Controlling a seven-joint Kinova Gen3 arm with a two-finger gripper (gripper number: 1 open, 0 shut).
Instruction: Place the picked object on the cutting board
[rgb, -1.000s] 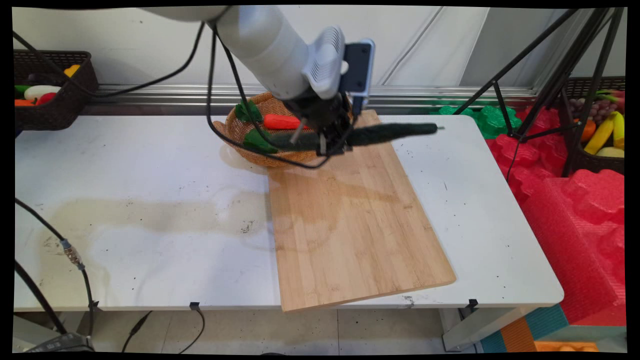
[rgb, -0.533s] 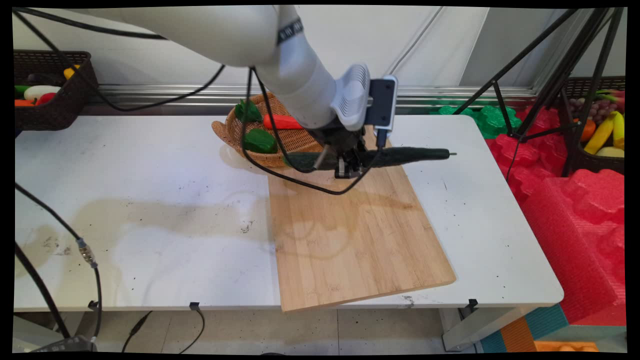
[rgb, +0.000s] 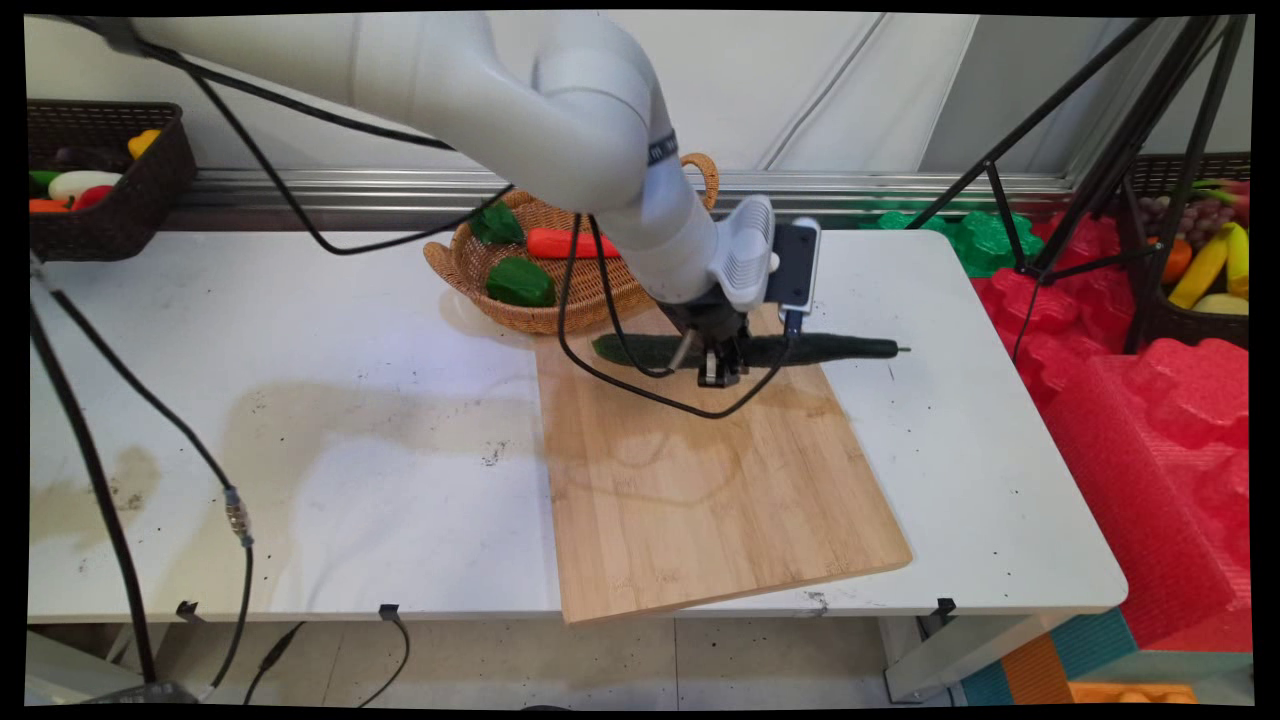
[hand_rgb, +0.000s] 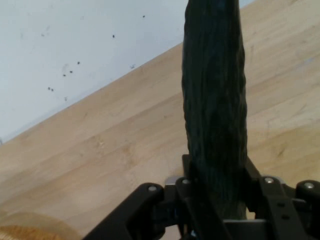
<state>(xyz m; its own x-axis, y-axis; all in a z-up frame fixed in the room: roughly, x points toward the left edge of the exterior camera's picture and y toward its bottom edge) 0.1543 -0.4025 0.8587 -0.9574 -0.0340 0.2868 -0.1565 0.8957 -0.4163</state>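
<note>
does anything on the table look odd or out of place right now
The cucumber overhangs the wooden board's right edge, held in the gripper. The white table bears a broad brownish shadow left of the board. Otherwise nothing stands out.

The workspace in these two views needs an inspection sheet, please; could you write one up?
Surface: white table, stained and speckled; wooden cutting board lies on its right half, overhanging the near edge.
Job's things: long dark green cucumber held level over the board's far end, its tip reaching past the board's right edge.
Clutter: wicker basket at the board's far left corner holds two green vegetables and a carrot.
Grippers: gripper shut on the cucumber near its middle.
Cables: black cables loop under the wrist; others hang at the left.
Surroundings: dark baskets of toy produce left and right, tripod, red foam at the right.
</note>
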